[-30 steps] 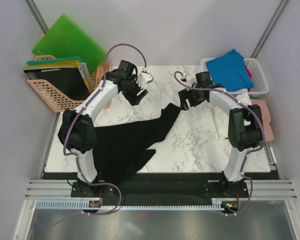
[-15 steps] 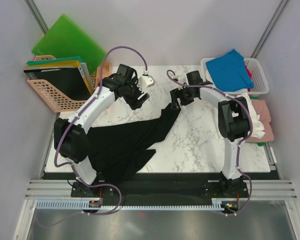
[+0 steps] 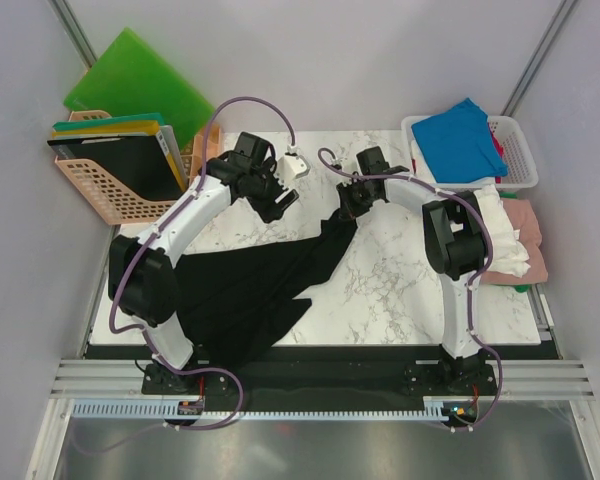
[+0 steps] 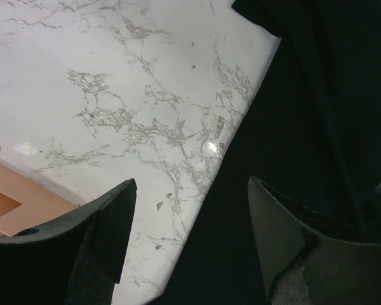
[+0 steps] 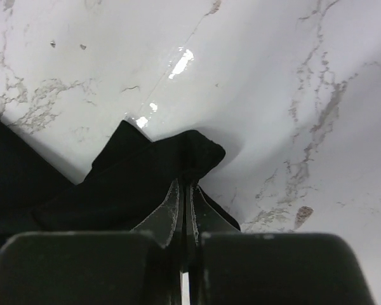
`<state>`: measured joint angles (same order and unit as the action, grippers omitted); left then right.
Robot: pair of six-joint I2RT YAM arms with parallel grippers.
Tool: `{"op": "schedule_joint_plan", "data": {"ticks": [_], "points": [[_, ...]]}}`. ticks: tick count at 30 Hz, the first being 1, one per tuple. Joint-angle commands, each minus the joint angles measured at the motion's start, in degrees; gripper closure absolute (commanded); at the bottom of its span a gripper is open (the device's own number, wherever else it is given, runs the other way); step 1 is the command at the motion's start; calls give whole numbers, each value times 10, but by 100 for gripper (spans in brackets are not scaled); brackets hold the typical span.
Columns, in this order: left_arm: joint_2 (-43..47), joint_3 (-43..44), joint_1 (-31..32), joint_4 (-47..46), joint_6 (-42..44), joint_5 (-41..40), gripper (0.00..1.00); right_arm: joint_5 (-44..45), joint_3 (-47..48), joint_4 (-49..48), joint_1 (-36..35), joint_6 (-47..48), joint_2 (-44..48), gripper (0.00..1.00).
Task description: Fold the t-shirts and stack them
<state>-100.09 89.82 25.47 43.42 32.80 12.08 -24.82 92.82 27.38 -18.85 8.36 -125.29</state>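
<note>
Black t-shirt (image 3: 250, 290) lies rumpled on the marble table (image 3: 410, 275), far corner pinched tight by the right gripper (image 5: 185, 190). The left gripper (image 4: 190, 184) hovers open alongside; it should probably seize the shirt's edge before spreading.

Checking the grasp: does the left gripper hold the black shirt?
No, the left gripper is open over the shirt's edge, with nothing between its fingers.

The black t-shirt (image 3: 260, 285) runs partly beneath the left arm (image 3: 152, 272), its near edge indistinct.
</note>
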Motion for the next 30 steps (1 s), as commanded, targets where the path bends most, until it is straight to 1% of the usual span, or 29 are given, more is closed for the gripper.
{"op": "schedule_joint_plan", "data": {"ticks": [1,3,4,7,10,15,18,19,20,21,22,24,26,27,28,30], "points": [[26,-18,-1,-19,-12,-4,23,56,1,-10,9,14,32,100],[33,-35,-1,-25,-12,1,23,85,5,-13,21,9,51,100],[39,-40,-1,-27,-12,1,23,102,9,-17,37,6,58,100],[48,-56,-1,-33,-13,-1,23,156,3,-50,70,-4,106,100],[56,-70,-2,-34,-11,-4,23,178,9,-62,108,-9,130,100],[67,-85,-2,-38,-13,0,23,203,28,-60,156,4,132,100],[72,-91,-2,-39,-16,2,23,218,25,-60,163,15,127,99],[74,-93,-2,-39,-17,1,23,215,21,-60,163,26,128,92],[75,-97,-1,-40,-17,1,23,190,15,-56,163,33,133,78],[79,-98,-2,-38,-17,0,23,181,7,-56,163,35,139,52],[81,-100,-1,-38,-17,-5,23,174,-14,-58,162,35,162,45],[89,-107,-2,-40,-13,-13,23,155,-33,-56,160,38,193,35],[99,-114,-2,-46,-12,-40,23,132,-59,-39,158,58,247,32],[119,-119,-3,-54,-16,-51,23,101,-63,3,153,73,267,31],[136,-125,-5,-81,-19,-72,23,89,-71,28,150,88,304,31],[175,-156,-12,-124,-35,-94,23,78,-90,85,137,138,346,30]]}}
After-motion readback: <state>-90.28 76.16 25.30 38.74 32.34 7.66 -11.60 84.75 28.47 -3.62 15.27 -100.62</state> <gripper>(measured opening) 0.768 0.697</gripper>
